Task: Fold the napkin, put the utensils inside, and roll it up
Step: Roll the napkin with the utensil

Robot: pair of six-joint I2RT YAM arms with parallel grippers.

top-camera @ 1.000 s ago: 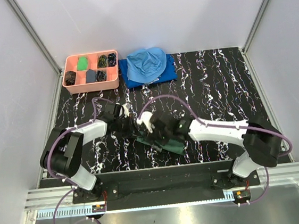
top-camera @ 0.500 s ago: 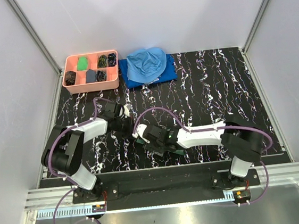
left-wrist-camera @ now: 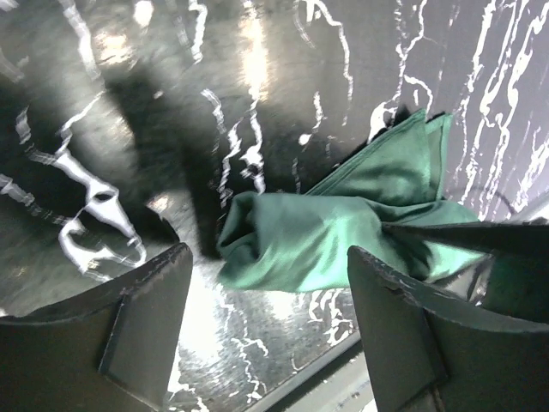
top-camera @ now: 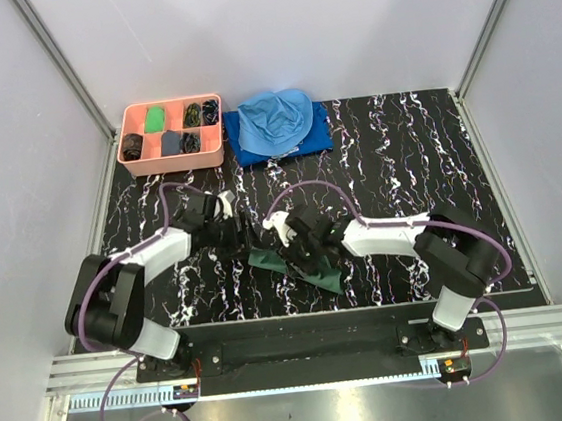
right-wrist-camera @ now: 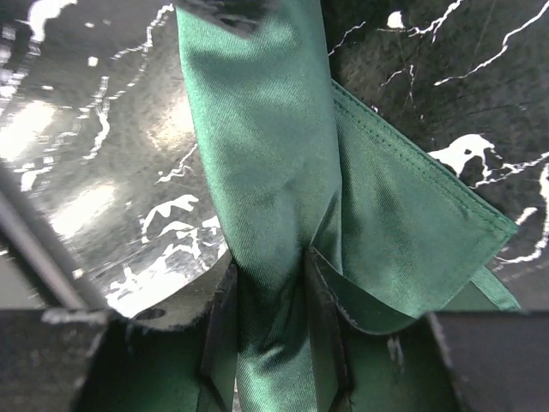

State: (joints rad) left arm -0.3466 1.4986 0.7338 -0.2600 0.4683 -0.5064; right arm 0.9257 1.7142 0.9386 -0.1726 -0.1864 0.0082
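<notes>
1. Napkin (top-camera: 295, 269): I see it bunched into a long dark green bundle, lying lower centre of the overhead frame on the marbled table (top-camera: 406, 157).
2. Left gripper (left-wrist-camera: 268, 262): jaws spread wide, gripping nothing; the bundle's end shows in the gap ahead.
3. Right gripper (right-wrist-camera: 270, 266): jaws clenched, pinching the napkin's cloth at bottom centre of my wrist view.

Bright overhead light, glare on table (left-wrist-camera: 253, 51)

Black white-veined table (top-camera: 406, 157), pink tray (top-camera: 171, 164) far left, blue cloths (top-camera: 277, 120) beside it, bunched green napkin (top-camera: 263, 262) near front.
</notes>
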